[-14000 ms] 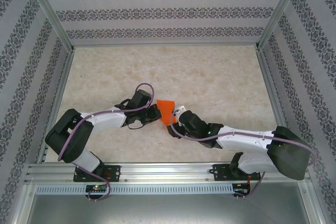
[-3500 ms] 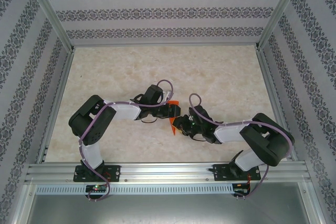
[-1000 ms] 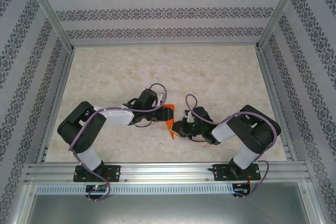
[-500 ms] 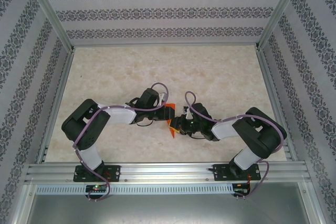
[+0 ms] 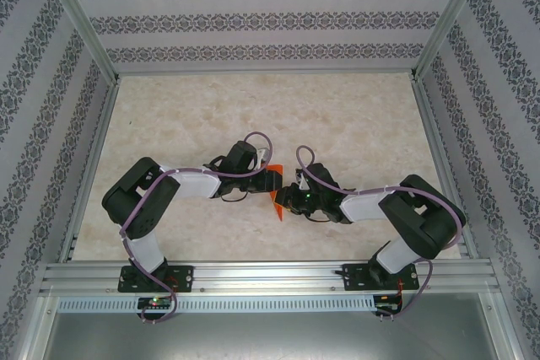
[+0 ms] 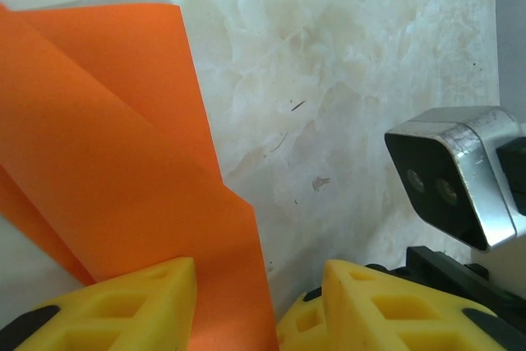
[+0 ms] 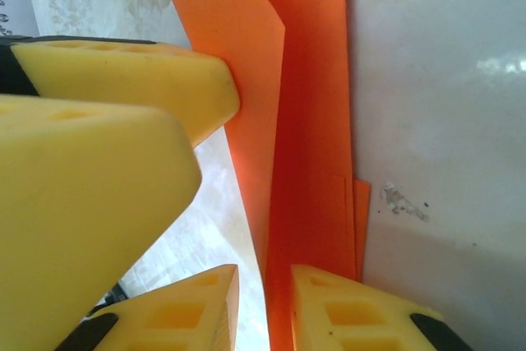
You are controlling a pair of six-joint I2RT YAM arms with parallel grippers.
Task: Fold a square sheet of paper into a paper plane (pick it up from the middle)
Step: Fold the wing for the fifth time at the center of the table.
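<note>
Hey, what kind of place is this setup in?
Probably a robotics lab test cell: aluminium frame rails, patterned backdrop walls enclosing a marbled table, and two bolted arms working orange paper.

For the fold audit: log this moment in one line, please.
stage: mid-fold | paper plane: partly folded, lying on table between arms | left end effector: part open over paper | right end effector: paper between fingers | table: marble-look

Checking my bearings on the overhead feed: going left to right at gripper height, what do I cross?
left arm → left gripper → orange paper → right gripper → right arm
</note>
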